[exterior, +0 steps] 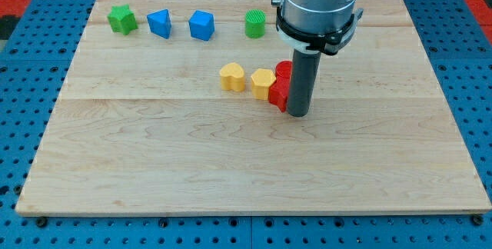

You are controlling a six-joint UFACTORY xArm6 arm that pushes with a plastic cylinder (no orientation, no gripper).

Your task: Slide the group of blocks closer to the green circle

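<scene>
Eight small blocks sit on a pale wooden board point(154, 164) with visible grain and plank seams, which itself rests on a blue pegboard surface dotted with holes. Along the view's top runs a spaced row: a green star-shaped block point(121, 19), a blue block point(160, 23) of roughly triangular shape, a blue block of faceted, cube-like shape point(201, 25), and the green circle point(255, 23), a short ribbed cylinder. All look like matte plastic.

Nearer the board's middle lies the group: a yellow heart-shaped block point(231, 76) at the view's left, set slightly apart from a yellow block point(262, 83) whose shape is hexagonal, which touches a red block point(278, 94). A second red piece point(284, 68) peeks out just above it, mostly hidden behind the rod; its shape cannot be told.

My tip point(298, 114) is a plain dark cylinder under a grey metal housing. It has no jaws and holds nothing; it rests against the view's right side of the red block, below and to the right of the green circle.

No readable writing or labels show anywhere.
</scene>
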